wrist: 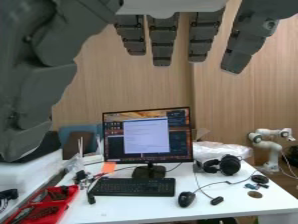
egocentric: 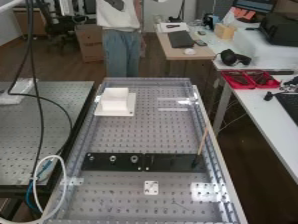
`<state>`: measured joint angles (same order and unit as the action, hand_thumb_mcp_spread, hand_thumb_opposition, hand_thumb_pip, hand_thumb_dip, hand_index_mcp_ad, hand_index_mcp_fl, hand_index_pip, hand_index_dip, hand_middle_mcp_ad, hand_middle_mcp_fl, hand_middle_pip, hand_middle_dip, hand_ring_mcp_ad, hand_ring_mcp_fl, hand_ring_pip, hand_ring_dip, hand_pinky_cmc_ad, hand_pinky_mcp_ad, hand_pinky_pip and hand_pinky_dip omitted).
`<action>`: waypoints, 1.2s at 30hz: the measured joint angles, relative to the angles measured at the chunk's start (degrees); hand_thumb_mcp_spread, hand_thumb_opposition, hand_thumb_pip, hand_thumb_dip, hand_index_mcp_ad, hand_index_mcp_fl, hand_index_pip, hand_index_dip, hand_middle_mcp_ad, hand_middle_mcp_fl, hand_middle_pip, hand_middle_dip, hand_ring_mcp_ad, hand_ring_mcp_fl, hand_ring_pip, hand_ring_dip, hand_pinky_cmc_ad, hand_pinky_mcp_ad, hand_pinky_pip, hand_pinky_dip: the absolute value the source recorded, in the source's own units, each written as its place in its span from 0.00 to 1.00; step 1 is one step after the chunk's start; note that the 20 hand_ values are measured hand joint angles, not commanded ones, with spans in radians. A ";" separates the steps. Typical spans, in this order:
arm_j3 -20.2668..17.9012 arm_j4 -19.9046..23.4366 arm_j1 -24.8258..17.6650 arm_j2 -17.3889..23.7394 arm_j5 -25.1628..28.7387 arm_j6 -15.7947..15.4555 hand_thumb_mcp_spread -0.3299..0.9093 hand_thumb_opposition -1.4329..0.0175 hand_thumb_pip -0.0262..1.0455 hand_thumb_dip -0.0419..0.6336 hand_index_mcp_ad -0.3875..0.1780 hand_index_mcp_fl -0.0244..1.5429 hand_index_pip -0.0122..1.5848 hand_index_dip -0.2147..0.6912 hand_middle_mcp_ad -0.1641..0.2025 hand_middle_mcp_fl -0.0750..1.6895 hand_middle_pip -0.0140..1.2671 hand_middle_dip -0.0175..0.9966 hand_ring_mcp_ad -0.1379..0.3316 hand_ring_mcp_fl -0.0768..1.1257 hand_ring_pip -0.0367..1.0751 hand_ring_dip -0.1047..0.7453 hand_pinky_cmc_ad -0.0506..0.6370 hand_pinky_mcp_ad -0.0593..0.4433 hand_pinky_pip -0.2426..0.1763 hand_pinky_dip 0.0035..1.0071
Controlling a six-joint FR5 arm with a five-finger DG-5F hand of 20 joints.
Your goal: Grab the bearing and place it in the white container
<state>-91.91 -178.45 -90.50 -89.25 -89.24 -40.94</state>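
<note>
- Bearing (egocentric: pixel 134 159): likely the ring sitting on the black plate (egocentric: pixel 174 163); offset from hand (wrist: pixel 161 42), can't tell.
- Ring is looking round, showing no clear long axis; where its bore is pointing, too small to tell.
- Hand: fingers are hanging straight, thumb standing apart from them.
- White container (egocentric: pixel 115 106) is standing well apart from bearing.
- Monitor (wrist: pixel 147 136) is standing beyond the hand; red trays (wrist: pixel 45 206) are lying thumb-side.
</note>
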 joint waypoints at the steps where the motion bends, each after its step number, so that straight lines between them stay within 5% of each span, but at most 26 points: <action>1: -0.02 0.01 0.01 -0.02 -0.01 0.04 0.46 0.50 0.40 0.13 0.70 0.03 0.06 0.18 0.65 0.05 0.12 0.17 0.66 0.06 0.13 0.20 0.60 0.71 0.40 0.22; 36: -11.30 8.59 -1.29 -0.54 6.49 1.42 0.46 0.49 0.47 0.16 0.70 0.03 0.07 0.16 0.68 0.07 0.12 0.18 0.67 0.06 0.13 0.21 0.60 0.74 0.40 0.24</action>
<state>-103.22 -169.87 -91.79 -89.79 -82.75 -39.52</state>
